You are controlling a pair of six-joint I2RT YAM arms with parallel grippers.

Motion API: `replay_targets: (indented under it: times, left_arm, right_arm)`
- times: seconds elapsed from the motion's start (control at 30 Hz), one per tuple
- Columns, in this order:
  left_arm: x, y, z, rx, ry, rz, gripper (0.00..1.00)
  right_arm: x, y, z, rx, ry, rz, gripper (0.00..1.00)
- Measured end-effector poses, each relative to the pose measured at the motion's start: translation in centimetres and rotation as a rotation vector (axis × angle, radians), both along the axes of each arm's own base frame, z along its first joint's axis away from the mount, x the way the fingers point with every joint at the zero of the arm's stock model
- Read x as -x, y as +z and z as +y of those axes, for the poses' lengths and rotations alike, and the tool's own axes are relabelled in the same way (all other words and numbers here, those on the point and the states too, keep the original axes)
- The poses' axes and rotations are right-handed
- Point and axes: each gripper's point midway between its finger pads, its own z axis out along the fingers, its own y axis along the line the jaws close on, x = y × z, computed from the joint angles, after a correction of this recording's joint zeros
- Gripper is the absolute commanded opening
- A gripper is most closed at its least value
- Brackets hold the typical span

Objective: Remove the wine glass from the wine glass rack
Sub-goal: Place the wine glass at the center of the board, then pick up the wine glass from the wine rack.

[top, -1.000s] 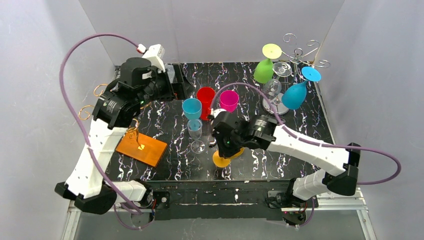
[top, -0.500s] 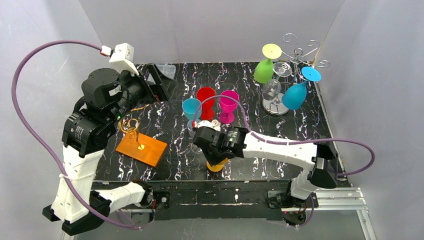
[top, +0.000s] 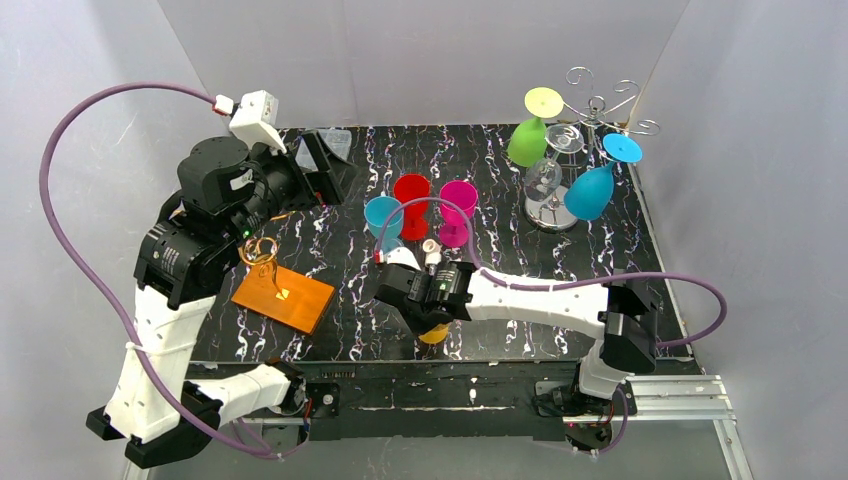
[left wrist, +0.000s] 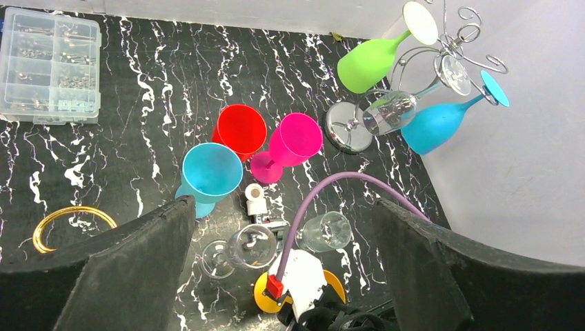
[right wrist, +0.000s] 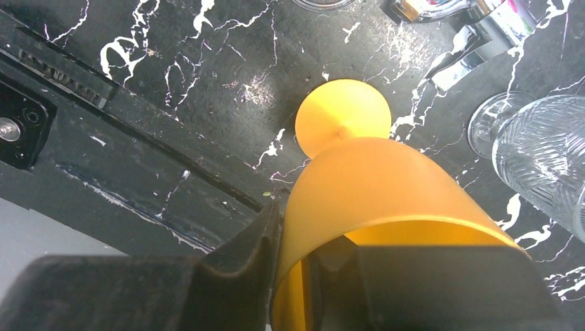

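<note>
The wire wine glass rack (top: 598, 105) (left wrist: 452, 41) stands at the back right. A green (top: 527, 143), a clear (top: 545, 175) and a blue wine glass (top: 588, 190) hang from it upside down. An orange wine glass (top: 435, 333) (right wrist: 359, 186) stands upright near the front edge. My right gripper (top: 432, 318) (right wrist: 303, 234) straddles its rim, one finger outside the wall and one inside. How tightly they press does not show. My left gripper (top: 318, 165) (left wrist: 279, 258) hangs high over the table, open and holding nothing.
Cyan (top: 383, 215), red (top: 411, 190) and magenta (top: 459, 200) glasses stand mid-table, with two clear glasses (left wrist: 252, 245) (left wrist: 328, 231) beside the right arm. An orange plate (top: 283, 295) with gold wire lies at the left. A clear parts box (left wrist: 50, 65) sits at the back left.
My right arm has moved left and toward the front edge with the orange glass. My left arm has lifted and pulled back to the left.
</note>
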Motion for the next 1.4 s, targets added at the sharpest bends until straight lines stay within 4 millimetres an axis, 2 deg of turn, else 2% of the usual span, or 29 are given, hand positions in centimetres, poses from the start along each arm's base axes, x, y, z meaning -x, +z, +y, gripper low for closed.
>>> replay_targets:
  times: [0.17,0.3,0.57,0.93,1.23,1.4]
  left_arm:
    - [0.0,-0.2,0.0,-0.002,0.000,0.000,0.98]
    - [0.0,-0.3,-0.1,-0.004,-0.005,-0.001,0.98]
    - [0.0,-0.3,-0.1,-0.004,-0.008,-0.004,0.98]
    - [-0.1,-0.7,-0.2,-0.008,-0.012,0.006,0.98]
    - [-0.1,-0.8,-0.3,-0.009,-0.015,0.009,0.98]
    - [-0.1,-0.9,-0.5,-0.008,-0.024,0.013,0.98]
  right_arm:
    - [-0.1,0.4,0.7,0.001,0.002,-0.015,0.48]
    - [-0.1,0.9,1.1,-0.010,0.004,-0.018,0.54]
    - [-0.1,2.3,1.4,-0.022,0.004,-0.025,0.61]
    - [0.0,3.1,0.9,-0.018,-0.001,-0.023,0.71]
    - [-0.1,6.1,0.4,-0.074,-0.012,-0.043,0.76]
    - [-0.7,9.0,0.1,-0.115,-0.035,-0.088,0.81]
